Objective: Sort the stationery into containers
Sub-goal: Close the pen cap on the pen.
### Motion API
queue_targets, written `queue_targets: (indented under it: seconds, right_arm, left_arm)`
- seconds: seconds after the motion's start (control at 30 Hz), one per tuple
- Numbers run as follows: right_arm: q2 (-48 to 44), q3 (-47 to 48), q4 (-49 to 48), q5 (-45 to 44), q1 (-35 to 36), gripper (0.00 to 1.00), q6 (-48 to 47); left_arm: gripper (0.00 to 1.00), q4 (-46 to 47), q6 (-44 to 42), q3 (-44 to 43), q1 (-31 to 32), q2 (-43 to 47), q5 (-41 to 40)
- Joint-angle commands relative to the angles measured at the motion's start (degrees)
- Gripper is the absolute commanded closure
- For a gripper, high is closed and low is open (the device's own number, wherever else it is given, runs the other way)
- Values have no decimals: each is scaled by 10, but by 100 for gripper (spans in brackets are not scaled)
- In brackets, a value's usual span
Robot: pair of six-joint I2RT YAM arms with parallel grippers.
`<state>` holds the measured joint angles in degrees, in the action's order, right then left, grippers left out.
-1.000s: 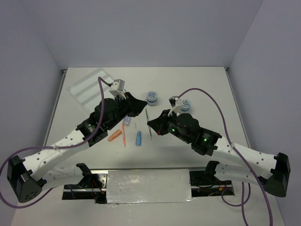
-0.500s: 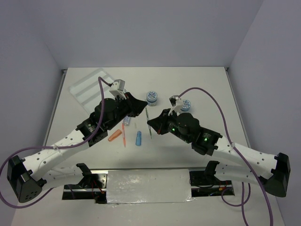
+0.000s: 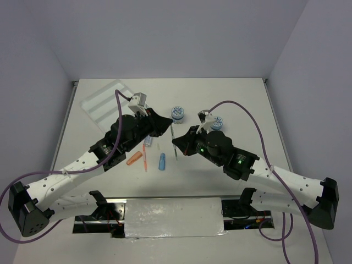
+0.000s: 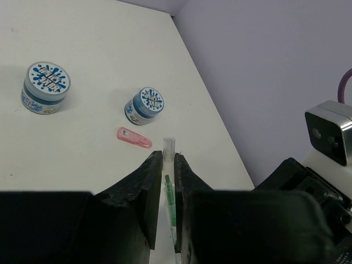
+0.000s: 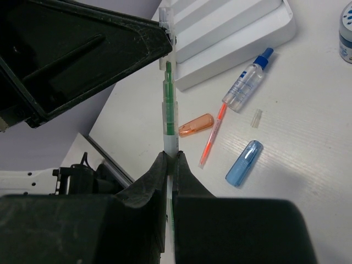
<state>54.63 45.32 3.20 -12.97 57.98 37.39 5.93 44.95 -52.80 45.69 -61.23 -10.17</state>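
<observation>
A clear pen with green ink hangs over the middle of the table, gripped at its far end and its middle. My left gripper is shut on its far end. My right gripper is shut on its middle. On the table to the left lie a blue-capped clear bottle, an orange pen, an orange cap and a blue cap. Two blue-white pots stand farther back. A pink cap lies near the smaller pot. The white divided tray sits at the far left.
A small clear cap lies between the bottle and the blue cap. Purple cables loop over both arms. The table's right edge runs close past the smaller pot. Walls close in the table on three sides.
</observation>
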Motion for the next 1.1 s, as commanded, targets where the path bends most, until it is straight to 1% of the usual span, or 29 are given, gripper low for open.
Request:
queue_targets:
  seconds: [0.0,0.33,0.5,0.8,0.93,1.03,1.07]
  right_arm:
    - [7,35,-7,-17,3,100,-13]
    - [14,53,-10,-32,3,100,-25]
    - [16,58,-30,-43,3,100,-49]
    - [7,38,-131,-71,2,100,-100]
    - [5,15,-208,-65,3,100,-108]
    - [11,20,-217,-51,3,100,-121]
    - [11,22,-215,-48,2,100,-122]
  left_arm:
    - [75,22,-7,0,2,13,9]
    - [75,28,2,8,3,16,25]
    - [75,37,13,23,3,23,32]
    - [75,48,21,47,3,31,60]
    - [75,66,22,59,3,38,72]
    - [74,72,10,62,4,41,74]
    - [71,72,7,64,4,43,73]
